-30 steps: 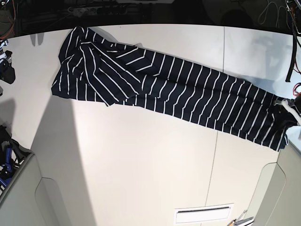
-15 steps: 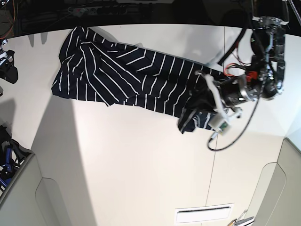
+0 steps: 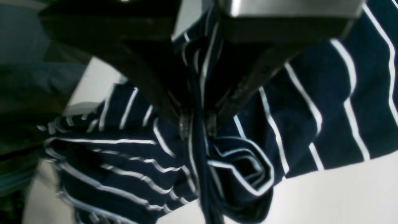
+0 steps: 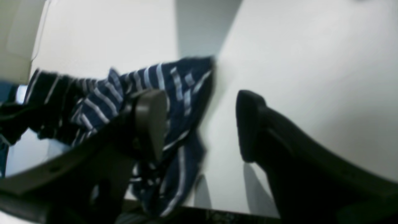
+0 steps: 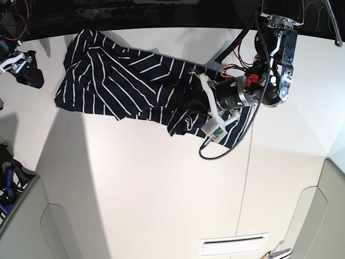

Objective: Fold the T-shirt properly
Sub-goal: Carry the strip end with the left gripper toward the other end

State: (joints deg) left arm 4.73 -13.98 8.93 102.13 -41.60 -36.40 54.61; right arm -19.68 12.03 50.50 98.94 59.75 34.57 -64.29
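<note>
The navy white-striped T-shirt point(image 5: 124, 81) lies on the white table point(image 5: 161, 189), running from the far left toward the middle. My left gripper point(image 5: 195, 102) is shut on a bunched end of the shirt and holds it doubled back over the shirt's middle. In the left wrist view the jaws point(image 3: 197, 124) pinch several gathered layers of the shirt point(image 3: 311, 102). My right gripper point(image 5: 24, 69) is just off the shirt's left edge, apart from it. In the right wrist view it point(image 4: 199, 124) is open and empty, with the shirt point(image 4: 174, 81) behind its left finger.
A white slotted plate point(image 5: 233, 246) is set into the table near the front edge. Grey panels point(image 5: 38, 226) stand at the front corners. Cables run along the dark back edge point(image 5: 108, 11). A seam point(image 5: 247, 172) crosses the table.
My left gripper has carried the shirt's right end leftward, from the far right to over the shirt's middle. My right gripper has moved closer to the shirt at the top left.
</note>
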